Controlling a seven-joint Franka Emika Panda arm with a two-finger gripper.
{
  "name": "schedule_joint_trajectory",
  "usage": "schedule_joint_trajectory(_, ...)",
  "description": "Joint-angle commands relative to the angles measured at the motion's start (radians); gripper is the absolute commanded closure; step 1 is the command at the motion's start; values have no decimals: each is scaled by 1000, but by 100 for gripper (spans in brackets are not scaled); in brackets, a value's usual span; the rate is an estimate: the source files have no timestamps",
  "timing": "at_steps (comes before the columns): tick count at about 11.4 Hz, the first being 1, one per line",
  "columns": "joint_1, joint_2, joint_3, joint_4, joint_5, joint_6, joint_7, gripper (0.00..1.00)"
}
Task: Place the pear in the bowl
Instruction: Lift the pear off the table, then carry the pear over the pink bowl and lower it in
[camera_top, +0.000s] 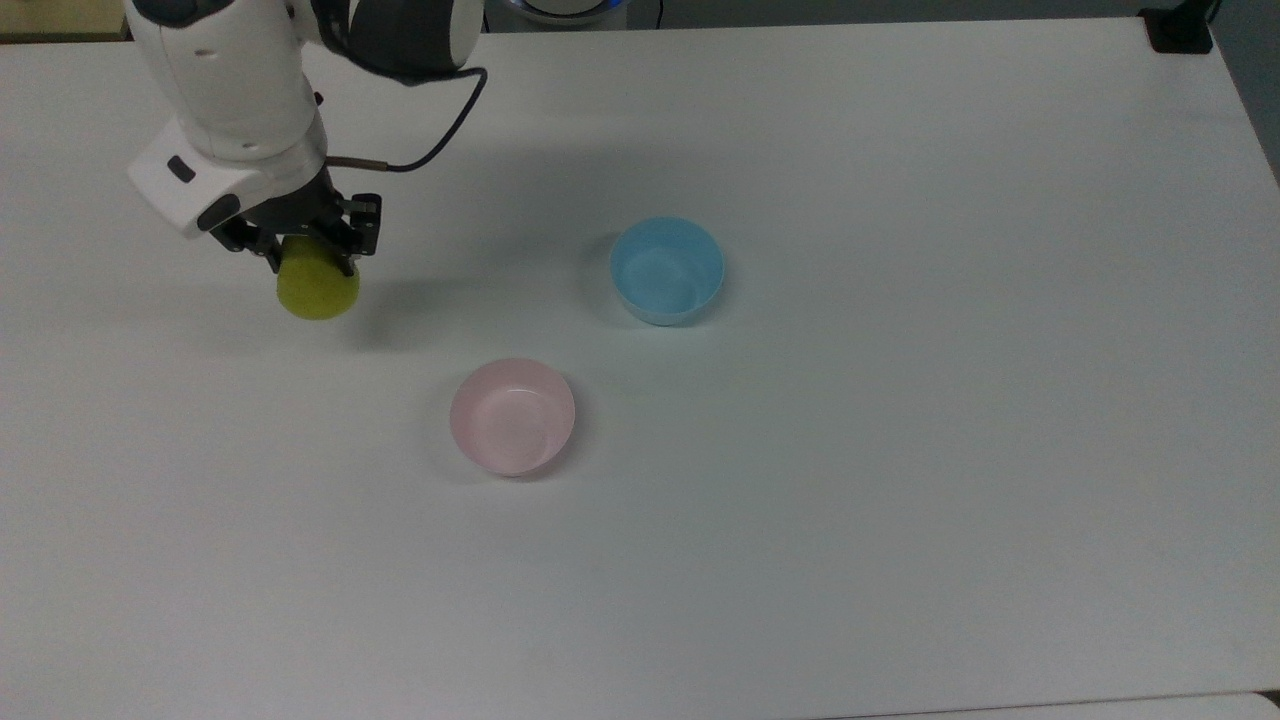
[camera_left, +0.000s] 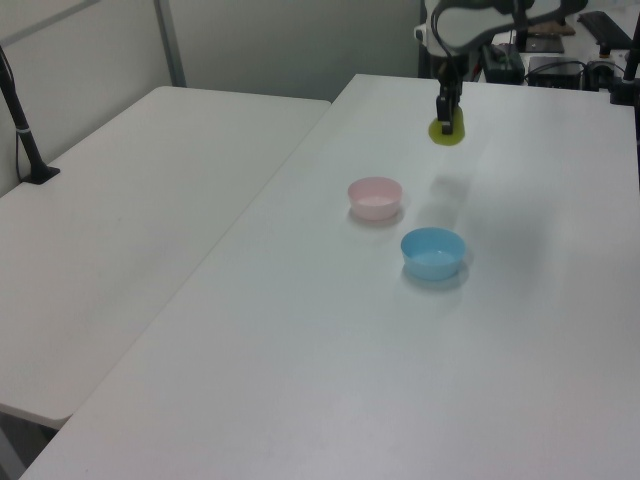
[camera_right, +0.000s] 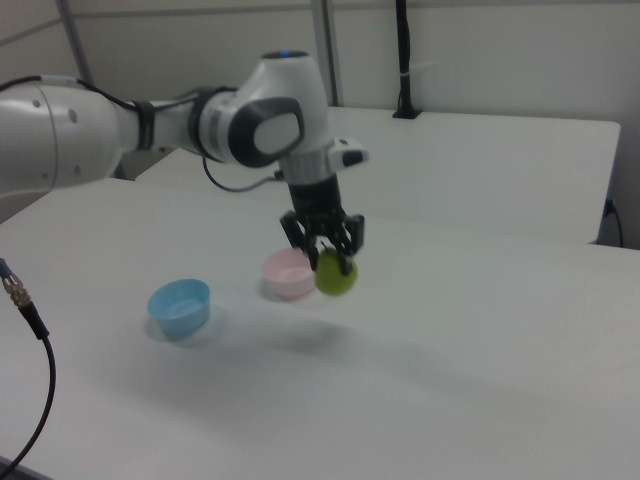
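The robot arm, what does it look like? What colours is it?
The arm is smooth, rounded white with dark grey joint patches. A thin black cable loops beside its wrist. The gripper has a boxy white body and small black fingers.

Pink bowl and light blue bowl: smooth plastic, slight sheen. Pear: matt yellow-green skin. Table: smooth matt white top. Arm: glossy white shell, dark panels; gripper matt black.

Bare table around bowl
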Motion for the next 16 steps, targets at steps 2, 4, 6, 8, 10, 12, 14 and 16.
schedule_joint_trajectory(2,130,9,-46,70,66,-22,158,84)
schedule_joint_trajectory(4,164,80,-44,120,97,0,235,80)
schedule_joint_trajectory(6,198,129,-38,116,109,64,249,79)
schedule_joint_trajectory(8,204,196,-33,121,111,141,304,78)
schedule_joint_trajectory(10,207,226,-29,116,115,182,311,67)
schedule_joint_trajectory(12,213,233,-23,113,115,195,309,18)
schedule_joint_trajectory(14,223,230,-23,115,115,193,311,1)
schedule_joint_trajectory(16,230,203,-24,115,112,189,308,0)
